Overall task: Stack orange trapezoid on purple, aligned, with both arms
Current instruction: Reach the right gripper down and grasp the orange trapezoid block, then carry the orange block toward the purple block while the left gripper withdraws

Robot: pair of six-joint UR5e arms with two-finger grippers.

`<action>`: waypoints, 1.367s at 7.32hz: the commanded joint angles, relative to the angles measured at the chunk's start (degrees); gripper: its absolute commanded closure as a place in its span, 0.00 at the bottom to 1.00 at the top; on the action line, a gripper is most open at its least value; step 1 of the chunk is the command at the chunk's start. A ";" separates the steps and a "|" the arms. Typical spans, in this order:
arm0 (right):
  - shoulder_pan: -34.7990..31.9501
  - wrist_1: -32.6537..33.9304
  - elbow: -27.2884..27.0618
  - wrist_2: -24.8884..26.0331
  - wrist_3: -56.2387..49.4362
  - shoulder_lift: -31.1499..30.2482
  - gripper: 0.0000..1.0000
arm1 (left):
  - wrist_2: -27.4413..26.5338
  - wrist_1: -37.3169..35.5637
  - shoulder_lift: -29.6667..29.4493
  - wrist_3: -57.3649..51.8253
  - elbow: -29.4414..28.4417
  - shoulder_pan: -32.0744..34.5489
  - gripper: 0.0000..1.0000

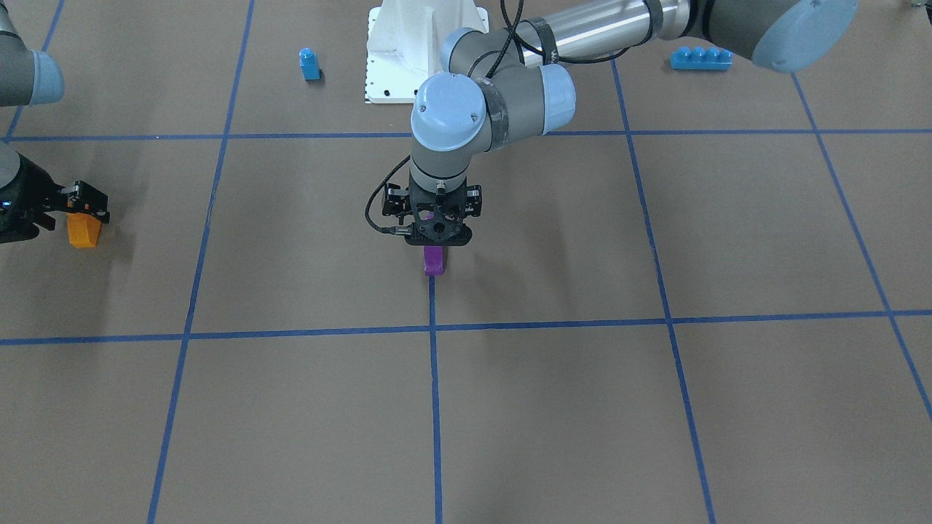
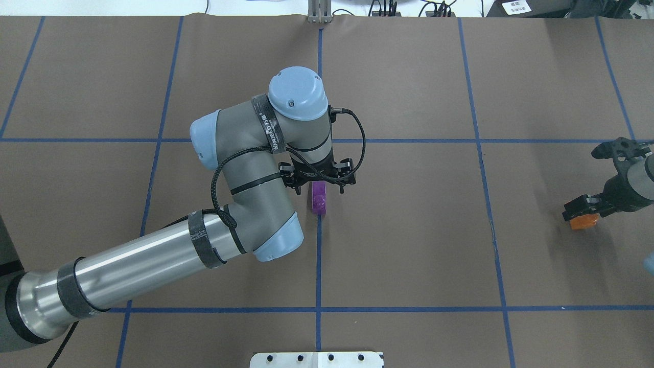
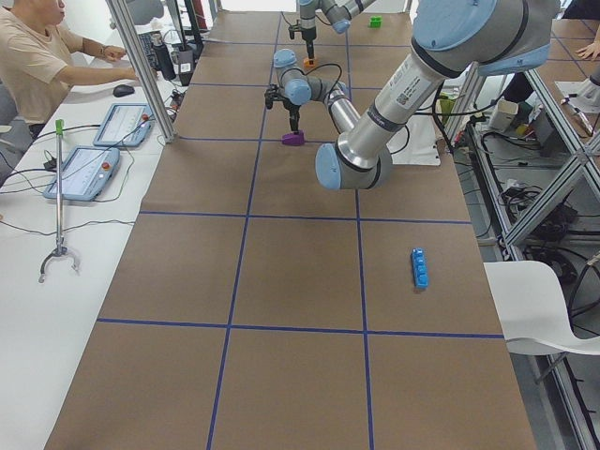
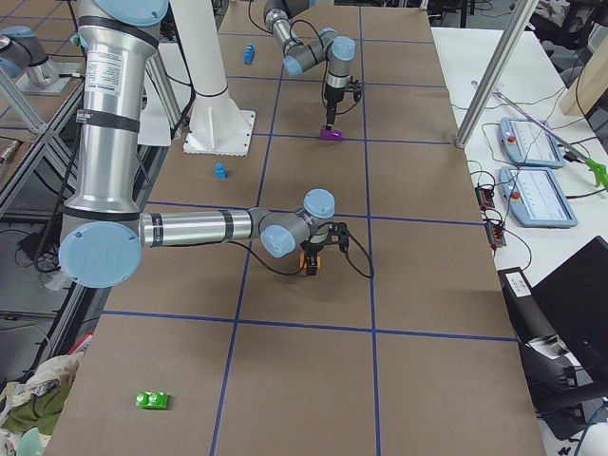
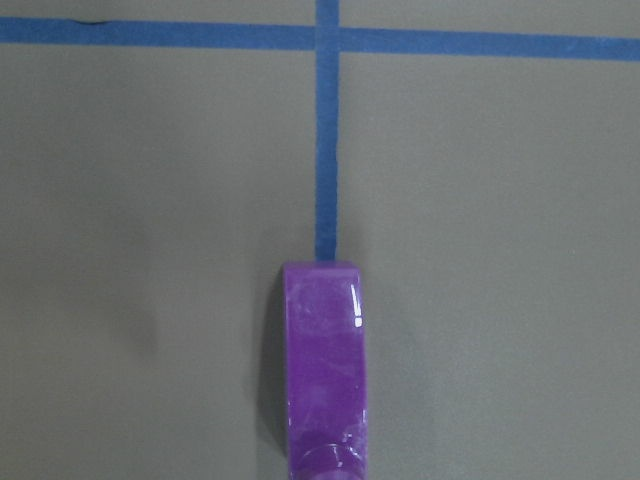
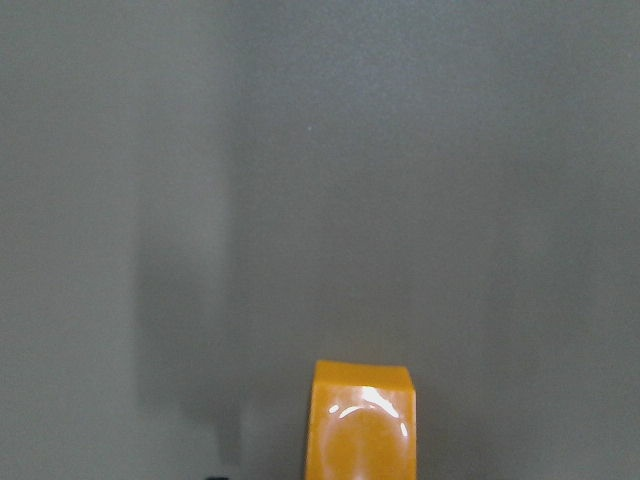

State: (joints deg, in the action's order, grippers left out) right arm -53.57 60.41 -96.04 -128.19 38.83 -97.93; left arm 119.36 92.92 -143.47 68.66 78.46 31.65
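The purple block (image 1: 434, 260) rests on the brown table on a blue tape line near the middle. It also shows in the overhead view (image 2: 319, 199) and at the bottom of the left wrist view (image 5: 323, 365). My left gripper (image 1: 435, 244) points straight down and is open above the purple block. The orange trapezoid (image 1: 84, 229) lies below my right gripper (image 1: 84, 217), which is still wide open, on the table's right side. It also shows in the overhead view (image 2: 584, 221) and the right wrist view (image 6: 361, 420). The two blocks are far apart.
A small blue single-stud block (image 1: 309, 64) and a long blue four-stud brick (image 1: 700, 58) lie near the robot's white base (image 1: 426, 44). A green brick (image 4: 152, 400) lies at the near right end. An operator (image 3: 37, 56) sits at a side desk.
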 commanded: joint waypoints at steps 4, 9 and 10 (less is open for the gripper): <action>-0.65 0.75 -2.73 -3.18 0.28 -0.42 1.00 | 0.09 0.16 0.21 0.51 0.02 -0.01 0.01; 13.00 9.81 -10.84 5.46 28.07 18.52 1.00 | 0.79 -0.19 13.43 -7.90 14.48 2.97 0.01; 16.97 15.38 -10.84 7.67 32.66 25.35 1.00 | 0.79 -0.19 16.96 -10.97 17.05 3.93 0.01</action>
State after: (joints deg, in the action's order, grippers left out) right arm -42.35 71.32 -106.78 -123.91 64.41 -80.21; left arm 120.14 92.75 -131.56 61.44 91.30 34.57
